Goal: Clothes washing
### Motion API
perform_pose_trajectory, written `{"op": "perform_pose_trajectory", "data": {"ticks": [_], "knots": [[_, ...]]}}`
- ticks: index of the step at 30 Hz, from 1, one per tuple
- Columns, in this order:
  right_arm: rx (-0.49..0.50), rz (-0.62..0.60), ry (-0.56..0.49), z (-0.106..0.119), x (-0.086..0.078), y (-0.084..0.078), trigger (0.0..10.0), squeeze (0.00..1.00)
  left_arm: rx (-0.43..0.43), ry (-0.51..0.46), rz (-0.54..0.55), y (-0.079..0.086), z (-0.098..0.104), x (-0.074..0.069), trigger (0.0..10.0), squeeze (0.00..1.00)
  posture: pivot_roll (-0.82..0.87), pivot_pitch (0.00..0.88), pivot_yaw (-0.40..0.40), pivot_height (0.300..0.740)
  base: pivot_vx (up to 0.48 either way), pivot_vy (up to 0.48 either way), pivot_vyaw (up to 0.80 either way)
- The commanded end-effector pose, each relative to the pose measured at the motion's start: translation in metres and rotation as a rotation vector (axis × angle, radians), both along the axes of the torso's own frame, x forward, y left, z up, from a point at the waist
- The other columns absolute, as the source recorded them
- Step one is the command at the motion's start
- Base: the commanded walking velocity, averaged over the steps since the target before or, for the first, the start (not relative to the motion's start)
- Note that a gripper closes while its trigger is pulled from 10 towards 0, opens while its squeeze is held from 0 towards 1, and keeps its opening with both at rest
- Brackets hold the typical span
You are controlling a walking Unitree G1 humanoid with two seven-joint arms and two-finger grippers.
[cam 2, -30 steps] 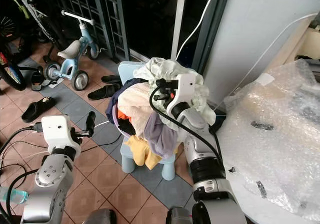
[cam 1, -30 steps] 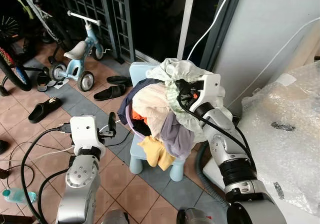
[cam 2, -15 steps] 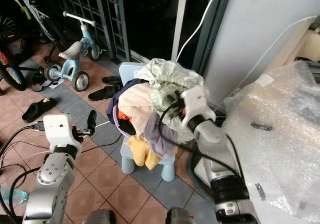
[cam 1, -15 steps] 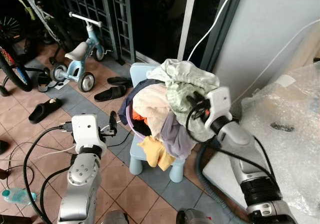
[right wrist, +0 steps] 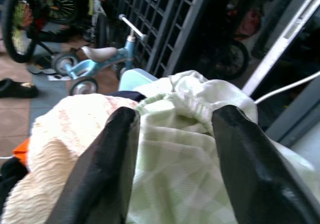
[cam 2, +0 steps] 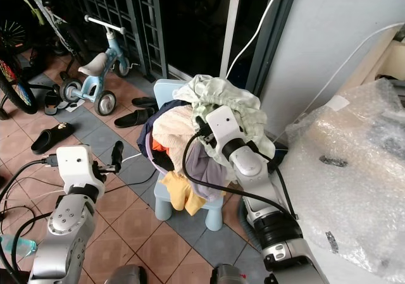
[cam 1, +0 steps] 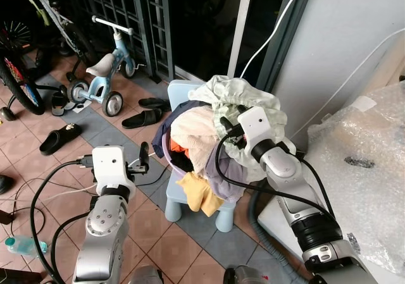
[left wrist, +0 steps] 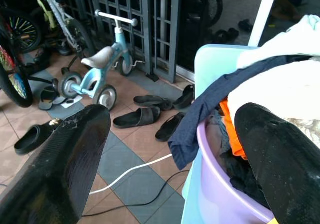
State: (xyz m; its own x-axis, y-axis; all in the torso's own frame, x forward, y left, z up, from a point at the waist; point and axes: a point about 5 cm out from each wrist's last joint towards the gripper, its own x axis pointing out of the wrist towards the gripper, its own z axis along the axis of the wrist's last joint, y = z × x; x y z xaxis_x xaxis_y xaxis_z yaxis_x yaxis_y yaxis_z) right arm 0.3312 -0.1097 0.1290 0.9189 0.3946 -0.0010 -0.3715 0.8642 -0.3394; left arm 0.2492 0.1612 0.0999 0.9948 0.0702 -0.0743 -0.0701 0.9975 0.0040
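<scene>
Fingers (right wrist: 105,169) of right gripper (right wrist: 172,149) spread wide over pale green checked cloth (right wrist: 172,174) topping heaped lilac plastic laundry basket (left wrist: 220,194) on light-blue plastic chair (cam 1: 223,211), left gripper (left wrist: 165,149) open beside it, above terracotta tiled floor (cam 1: 38,176), blue tricycle (cam 1: 101,75) far left.

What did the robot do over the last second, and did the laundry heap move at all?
The right gripper swung out to the robot's right, then came back onto the pale green cloth, fingers open astride it. The left gripper kept hovering open beside the purple basin. The heap barely shifted.
</scene>
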Motion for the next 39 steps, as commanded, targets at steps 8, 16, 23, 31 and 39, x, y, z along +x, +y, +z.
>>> {"op": "perform_pose_trajectory", "data": {"ticks": [8, 16, 23, 31, 39], "knots": [[0.009, -0.114, 0.157, -0.025, 0.011, 0.002, 10.0, 1.0, 0.002, 0.004, -0.002, 0.0, 0.001, -0.001, 10.0, 0.0, 0.02, 0.07, -0.003, 0.74, 0.0, 0.0, 0.0], [0.103, -0.187, 0.321, -0.044, 0.021, 0.015, 0.0, 0.0, 0.005, 0.006, 0.013, 0.002, 0.001, -0.006, 10.0, 0.0, 0.05, 0.087, -0.018, 0.74, 0.0, 0.0, 0.0], [0.144, -0.205, 0.331, -0.041, 0.027, 0.016, 0.0, 0.0, 0.01, 0.008, 0.02, 0.003, 0.001, -0.007, 10.0, 0.0, 0.06, 0.091, -0.021, 0.74, 0.0, 0.0, 0.0], [0.167, -0.211, 0.346, -0.046, 0.026, 0.012, 0.0, 0.0, 0.009, 0.009, 0.024, 0.003, 0.001, -0.006, 10.0, 0.0, 0.05, 0.092, -0.029, 0.74, 0.0, 0.0, 0.0], [0.208, -0.174, 0.345, -0.042, 0.027, 0.02, 0.0, 0.0, 0.001, 0.008, 0.022, 0.001, 0.001, -0.005, 10.0, 0.0, 0.05, 0.09, -0.034, 0.74, 0.0, 0.0, 0.0]]}}
